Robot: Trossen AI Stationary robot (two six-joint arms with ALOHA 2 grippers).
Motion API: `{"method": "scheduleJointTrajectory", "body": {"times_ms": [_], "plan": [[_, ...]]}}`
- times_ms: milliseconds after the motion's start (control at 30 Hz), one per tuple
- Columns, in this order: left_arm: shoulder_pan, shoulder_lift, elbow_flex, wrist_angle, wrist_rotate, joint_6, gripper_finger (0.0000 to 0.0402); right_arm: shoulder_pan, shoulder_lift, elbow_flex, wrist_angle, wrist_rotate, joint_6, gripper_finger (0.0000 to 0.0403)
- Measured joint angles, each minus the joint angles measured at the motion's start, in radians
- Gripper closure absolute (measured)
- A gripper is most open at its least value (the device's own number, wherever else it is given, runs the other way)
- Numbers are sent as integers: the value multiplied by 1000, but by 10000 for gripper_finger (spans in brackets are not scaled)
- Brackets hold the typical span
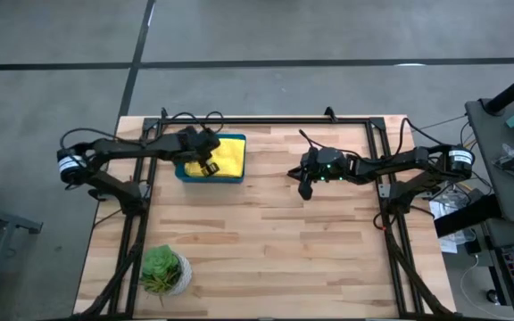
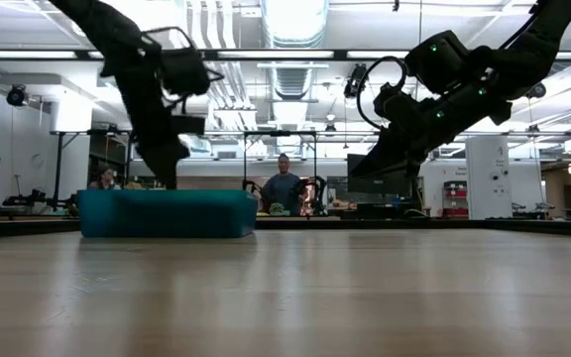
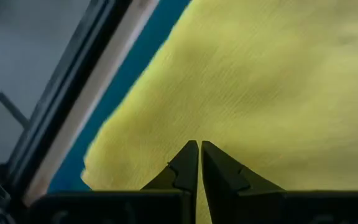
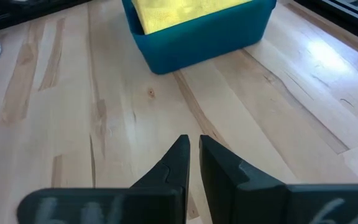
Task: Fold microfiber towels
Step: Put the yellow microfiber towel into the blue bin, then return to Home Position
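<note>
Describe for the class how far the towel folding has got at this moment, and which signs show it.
Nothing looks folded yet: no towel lies on the table. In hand: the left pincer, fingers nearly together, is down in the teal tray over the yellow towel, though a grip on it cannot be confirmed. The right pincer waits above bare wood, holding nothing. Left to do: lifting out, spreading and folding every towel.

Teal tray (image 1: 182, 171) upper left of centre on wooden table (image 1: 266, 241); potted plant (image 1: 163, 270) lower left; two people (image 2: 284, 186) in room behind, low view.
</note>
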State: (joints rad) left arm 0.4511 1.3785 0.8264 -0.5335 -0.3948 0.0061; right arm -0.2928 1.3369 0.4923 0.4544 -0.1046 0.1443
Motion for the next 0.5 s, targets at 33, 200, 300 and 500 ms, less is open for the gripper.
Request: {"method": "scheduleJointTrajectory", "body": {"times_ms": [33,200,300,500], "plan": [[9,4,-12,7,0,-7,395,0,0,0,0,0,4,374],[39,31,-72,0,-4,-53,395,0,0,0,0,0,15,374],[38,30,-73,0,-4,-47,395,0,0,0,0,0,15,374],[32,-32,-8,-52,9,-48,395,4,-7,-3,-1,2,9,374]]}}
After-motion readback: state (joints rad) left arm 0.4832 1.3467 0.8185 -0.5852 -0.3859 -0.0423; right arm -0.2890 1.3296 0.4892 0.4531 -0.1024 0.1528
